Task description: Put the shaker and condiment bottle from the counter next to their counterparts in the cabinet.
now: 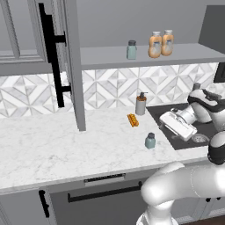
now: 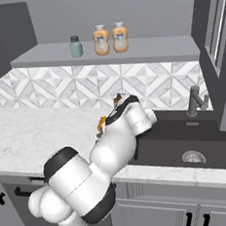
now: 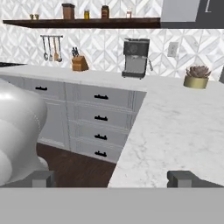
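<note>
While the white arm folds back over the dark inset sink [image 1: 184,132], its two-finger gripper [image 3: 113,178] stands wide apart and holds nothing, the dark fingertips [image 3: 187,178] framing a white marble-look counter [image 1: 52,145] edge in the hand view. On that counter, a small teal-grey translucent shaker with a dark cap [image 1: 150,141] stands just left of the sink, nearer the front edge than a flat orange ridged object [image 1: 132,120] and a tall grey pump dispenser [image 1: 141,103]. Above the sink, on the grey cabinet shelf [image 1: 145,57], a second identical shaker [image 1: 131,50] stands left of two waisted orange-tan condiment bottles [image 1: 155,45], which touch or nearly touch. Left of the shelf hangs the open cabinet door with its long black bar handle [image 1: 52,52].
</note>
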Available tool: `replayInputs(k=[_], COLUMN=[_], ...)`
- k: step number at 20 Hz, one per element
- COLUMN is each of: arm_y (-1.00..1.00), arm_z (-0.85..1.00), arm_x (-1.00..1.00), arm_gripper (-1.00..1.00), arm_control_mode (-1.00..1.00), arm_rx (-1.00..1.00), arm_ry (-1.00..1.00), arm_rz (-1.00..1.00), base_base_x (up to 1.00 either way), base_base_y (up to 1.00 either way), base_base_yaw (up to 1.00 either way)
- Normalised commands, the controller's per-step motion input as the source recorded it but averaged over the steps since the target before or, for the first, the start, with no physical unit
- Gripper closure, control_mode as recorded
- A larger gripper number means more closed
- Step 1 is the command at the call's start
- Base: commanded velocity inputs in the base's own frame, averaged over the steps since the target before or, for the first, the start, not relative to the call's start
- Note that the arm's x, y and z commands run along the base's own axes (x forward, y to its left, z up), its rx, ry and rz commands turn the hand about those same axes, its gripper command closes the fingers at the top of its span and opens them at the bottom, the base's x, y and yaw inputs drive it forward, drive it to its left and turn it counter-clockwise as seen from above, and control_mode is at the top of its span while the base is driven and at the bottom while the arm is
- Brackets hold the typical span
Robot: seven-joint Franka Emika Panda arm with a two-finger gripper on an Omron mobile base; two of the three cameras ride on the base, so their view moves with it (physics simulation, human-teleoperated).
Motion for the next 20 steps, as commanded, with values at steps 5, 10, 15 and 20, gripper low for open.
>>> replayInputs(k=[5, 10, 15, 20], arm_y=[-0.16, -0.06, 0.0, -0.01], arm_z=[-0.14, -0.31, -0.28, -0.05], arm_x=[0.41, 0.27, 0.12, 0.42], arm_gripper=[-1.0, -1.0, -1.0, -1.0], arm_control_mode=[-1.0, -1.0, -1.0, -1.0], arm_rx=[0.0, 0.0, 0.01, 0.06], arm_ry=[0.0, 0.0, 0.0, 0.04], arm_rz=[0.03, 0.0, 0.0, -0.03], base_base_x=[0.0, 0.0, 0.0, 0.0], base_base_y=[0.0, 0.0, 0.0, 0.0], base_base_yaw=[0.0, 0.0, 0.0, 0.0])
